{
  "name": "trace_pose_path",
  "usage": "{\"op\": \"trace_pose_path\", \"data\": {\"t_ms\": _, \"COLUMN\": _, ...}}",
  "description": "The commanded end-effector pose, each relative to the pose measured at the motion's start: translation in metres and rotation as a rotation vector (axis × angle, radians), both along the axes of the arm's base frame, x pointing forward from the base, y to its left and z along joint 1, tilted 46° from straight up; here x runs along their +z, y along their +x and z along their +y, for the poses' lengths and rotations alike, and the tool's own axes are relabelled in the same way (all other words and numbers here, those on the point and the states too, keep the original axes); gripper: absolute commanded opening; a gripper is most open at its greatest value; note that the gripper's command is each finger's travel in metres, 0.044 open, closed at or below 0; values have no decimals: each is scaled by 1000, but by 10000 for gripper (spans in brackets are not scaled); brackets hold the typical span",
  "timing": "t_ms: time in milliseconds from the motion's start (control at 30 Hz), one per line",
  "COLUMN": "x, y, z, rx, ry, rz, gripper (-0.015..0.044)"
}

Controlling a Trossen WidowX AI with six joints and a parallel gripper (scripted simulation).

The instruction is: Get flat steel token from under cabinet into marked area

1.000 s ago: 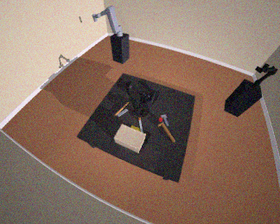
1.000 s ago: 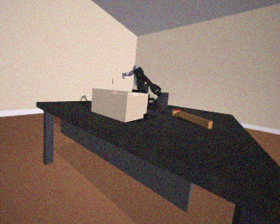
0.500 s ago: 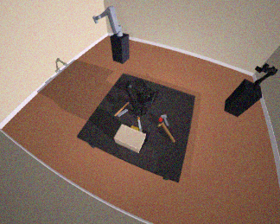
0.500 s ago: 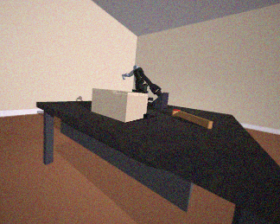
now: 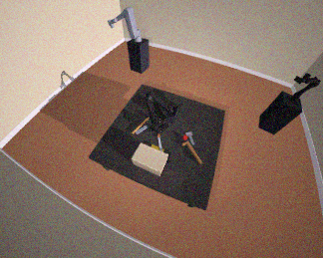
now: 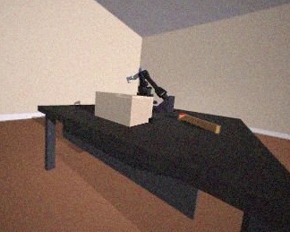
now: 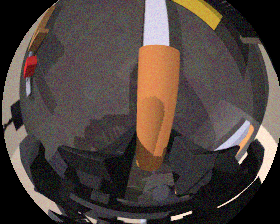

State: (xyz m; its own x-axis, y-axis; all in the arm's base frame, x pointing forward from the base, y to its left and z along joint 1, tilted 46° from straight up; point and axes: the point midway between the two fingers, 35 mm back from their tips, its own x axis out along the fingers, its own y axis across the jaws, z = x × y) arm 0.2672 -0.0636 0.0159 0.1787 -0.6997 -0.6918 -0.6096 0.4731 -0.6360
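My gripper (image 7: 151, 130) (image 5: 159, 130) is shut on the orange handle (image 7: 156, 97) of a flat tool with a pale steel blade (image 7: 156, 22). The tool (image 5: 160, 140) points down and forward, its blade tip close to the yellow marked area (image 7: 190, 3) (image 5: 153, 145) in front of the beige cabinet (image 5: 149, 160) (image 6: 122, 107). The arm (image 5: 161, 111) (image 6: 153, 90) reaches over the dark table (image 5: 208, 126) (image 6: 178, 149) behind the cabinet. The steel token is not visible in any view.
A second orange-handled tool (image 5: 141, 127) lies left of the arm. A wooden-handled hammer (image 5: 192, 150) (image 6: 200, 123) and a small red piece (image 5: 185, 137) (image 7: 29, 67) lie to the right. Two black pedestals (image 5: 139, 55) (image 5: 280, 112) stand on the floor.
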Motion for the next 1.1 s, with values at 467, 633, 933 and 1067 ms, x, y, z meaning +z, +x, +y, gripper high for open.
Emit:
{"op": "trace_pose_path", "data": {"t_ms": 467, "x": 19, "y": 0, "z": -16, "rx": -1, "ry": -3, "rz": -11, "gripper": 0}}
{"op": "trace_pose_path", "data": {"t_ms": 633, "x": 23, "y": 0, "z": -20, "rx": -1, "ry": -3, "rz": -11, "gripper": 0}}
{"op": "trace_pose_path", "data": {"t_ms": 933, "x": 32, "y": 0, "z": -29, "rx": -1, "ry": -3, "rz": -12, "gripper": 0}}
{"op": "trace_pose_path", "data": {"t_ms": 1067, "x": 35, "y": 0, "z": -32, "rx": -1, "ry": -4, "rz": -12, "gripper": 0}}
